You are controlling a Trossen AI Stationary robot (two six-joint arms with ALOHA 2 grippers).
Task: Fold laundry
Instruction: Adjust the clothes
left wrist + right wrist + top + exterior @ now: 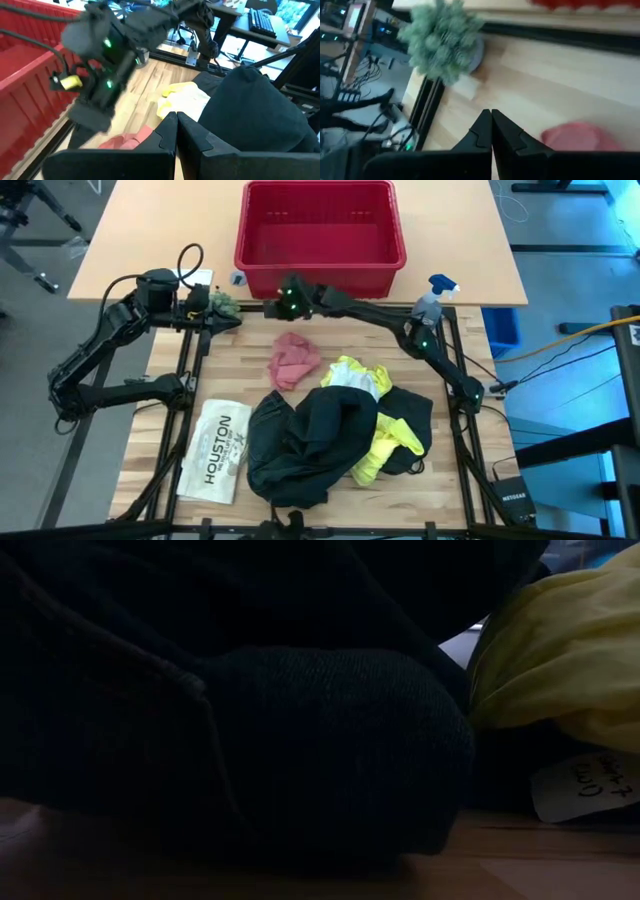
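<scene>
Judging from how the laundry lies, I have folded one piece so far; the rest is left.

Biggest is the trousers (pixel 300 445), a dark crumpled heap at the near middle of the table (pixel 140 430), bunched rather than flat, with legs I cannot trace. The low view is almost filled by their dark cloth (pixel 300 740). They lie partly over the T-shirt (pixel 385 445), whose yellow shows out from under them on the right side and toward the far side of the heap; both need pulling apart before either can be laid flat.

A white cloth (pixel 352 377) sits at the far edge of that heap, touching the yellow, wadded up. The pink cloth (pixel 294 360) lies on its own just beyond the heap, toward the basket (pixel 320 225), also crumpled.

Beside the heap on the left lies the flat "HOUSTON" item (pixel 216 450), which is already folded. The basket stands at the far edge of the table, and I see no clothing in it.

My left gripper (pixel 232 322) is clenched on nothing, hanging over the far left of the table; from its wrist I see the pink cloth (pixel 127 141) just past my fingers. My right gripper (pixel 272 307) is likewise clenched and holds nothing, reaching across in front of the basket, with the pink cloth (pixel 580 136) near it.
</scene>
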